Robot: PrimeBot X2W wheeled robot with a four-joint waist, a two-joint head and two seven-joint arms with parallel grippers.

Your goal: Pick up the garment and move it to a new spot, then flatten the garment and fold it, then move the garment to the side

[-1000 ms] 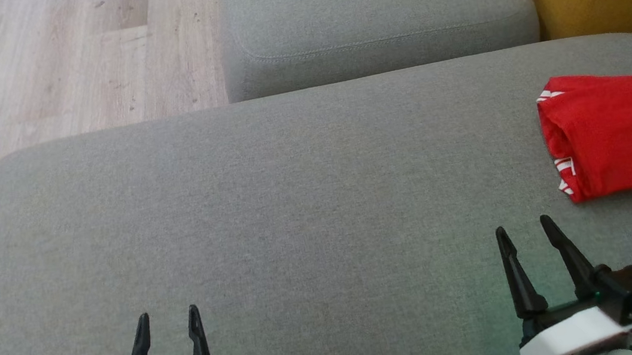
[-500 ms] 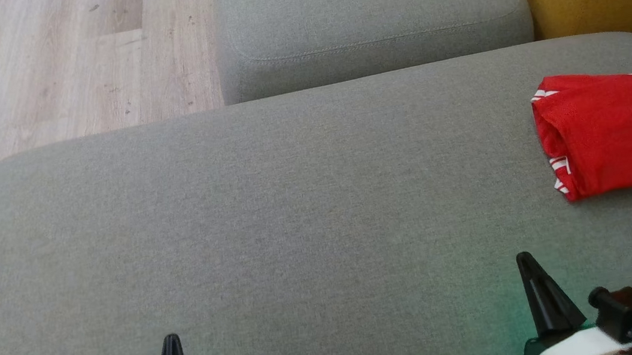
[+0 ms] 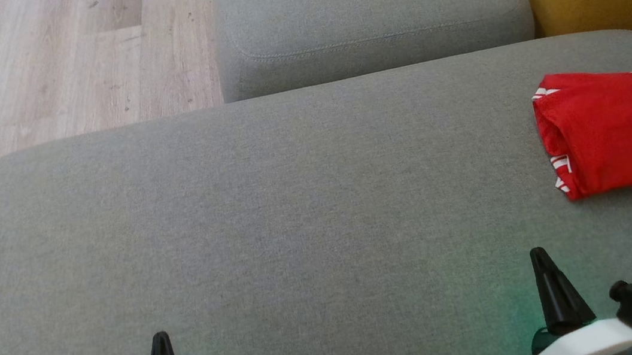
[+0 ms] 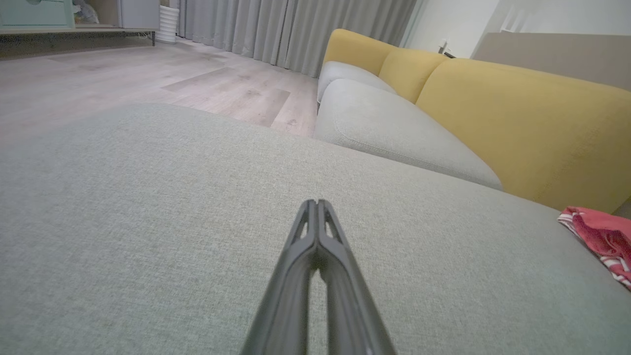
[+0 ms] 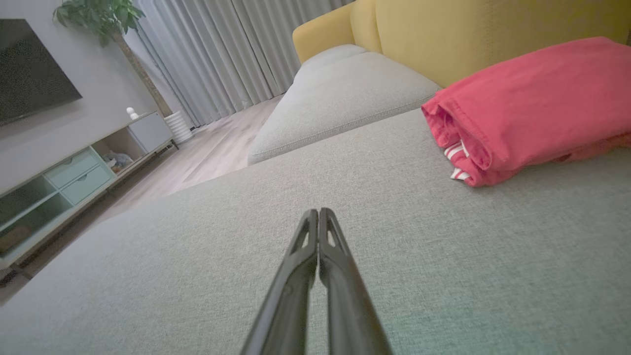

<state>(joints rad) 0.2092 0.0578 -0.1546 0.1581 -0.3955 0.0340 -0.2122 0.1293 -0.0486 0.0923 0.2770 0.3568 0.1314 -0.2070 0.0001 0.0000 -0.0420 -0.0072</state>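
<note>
A folded red garment [image 3: 617, 128] lies at the right edge of the grey sofa cushion [image 3: 295, 204], well apart from the left gripper [image 3: 160, 344] and the right gripper [image 3: 541, 261], both pinched together and empty. The task looks nearly done; any retreat should steer the right arm clear of the fold.

Light's soft and even all over, no glare and no hard shadows, just a thin dark edge under the garment [image 3: 617, 128]. There's a faint green glow on the sofa cushion [image 3: 295, 204] next to the right gripper [image 3: 541, 261]. Head view's a bit grainy. Both wrist views bend at the edges, the close-up fingers [image 5: 342, 296] look soft, and red washes out to pink there.
</note>
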